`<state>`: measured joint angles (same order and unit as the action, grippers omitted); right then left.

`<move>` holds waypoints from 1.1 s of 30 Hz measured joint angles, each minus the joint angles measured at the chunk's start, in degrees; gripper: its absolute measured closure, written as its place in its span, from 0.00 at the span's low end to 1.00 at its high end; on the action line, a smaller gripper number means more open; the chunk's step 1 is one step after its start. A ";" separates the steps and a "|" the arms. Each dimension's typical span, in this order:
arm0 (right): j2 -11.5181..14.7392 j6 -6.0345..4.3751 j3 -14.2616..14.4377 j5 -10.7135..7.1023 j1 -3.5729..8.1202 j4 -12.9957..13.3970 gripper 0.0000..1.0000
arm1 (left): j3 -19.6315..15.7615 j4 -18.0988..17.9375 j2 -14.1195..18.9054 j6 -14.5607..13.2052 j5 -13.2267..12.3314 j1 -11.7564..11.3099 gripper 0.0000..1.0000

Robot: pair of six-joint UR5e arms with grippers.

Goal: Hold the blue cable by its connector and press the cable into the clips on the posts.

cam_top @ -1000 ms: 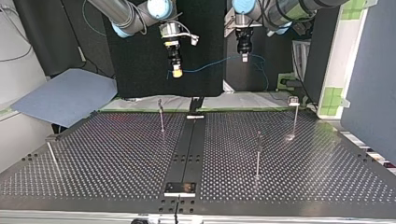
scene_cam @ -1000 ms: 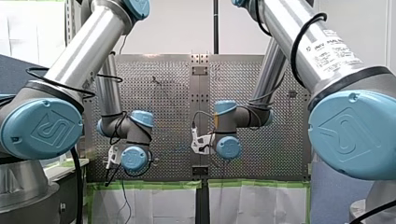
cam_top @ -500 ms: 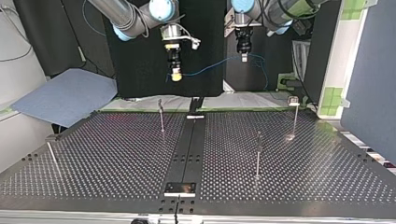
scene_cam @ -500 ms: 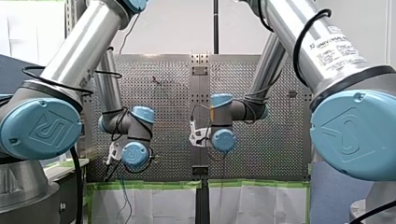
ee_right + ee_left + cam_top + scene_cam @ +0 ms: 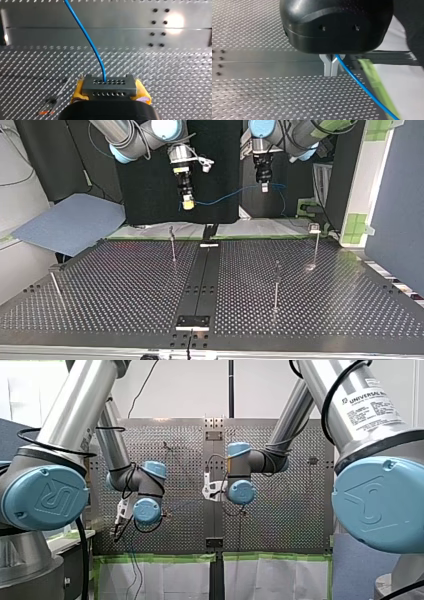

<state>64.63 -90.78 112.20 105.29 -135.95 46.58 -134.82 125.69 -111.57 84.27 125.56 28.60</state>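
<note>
A blue cable [image 5: 225, 196] hangs in the air between my two grippers, beyond the far edge of the perforated table [image 5: 125, 295]. My right gripper [image 5: 188, 205], with yellow pads, is shut on the cable's grey connector block [image 5: 109, 85]; the cable [image 5: 87, 37] leaves the block's top. My left gripper [image 5: 331, 71] has its metal fingers shut on the cable [image 5: 364, 90] further along. In the top view it [image 5: 263, 188] is to the right of the right gripper. Several thin posts stand on the table, among them one [image 5: 172, 242] nearly below the right gripper and one [image 5: 276, 285] nearer the camera.
Another post [image 5: 315, 240] stands at the top view's far right and a slanted one [image 5: 54, 282] at its left edge. A black strip [image 5: 200, 280] runs down the table's middle. A blue-grey sheet [image 5: 70, 222] lies off the table at the left.
Both wrists have risen in the front view, and in the top view both grippers have come slightly lower and closer, carrying the cable with them. Both grips are unchanged.
</note>
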 joint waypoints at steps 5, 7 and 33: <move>2.44 -0.58 -1.22 -1.24 0.34 -1.79 1.00 | 2.38 2.46 2.47 1.57 0.22 -0.33 1.00; 3.44 -0.73 -2.05 -1.88 0.48 -2.68 1.00 | 3.14 3.20 3.22 1.94 0.39 -0.42 1.00; 0.46 -1.02 -14.05 -5.75 1.60 -10.40 1.00 | 15.97 16.09 16.10 3.16 3.45 -4.46 1.00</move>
<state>65.09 -91.80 98.15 99.54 -134.35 36.18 -118.85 141.77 -95.47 87.42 129.01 24.14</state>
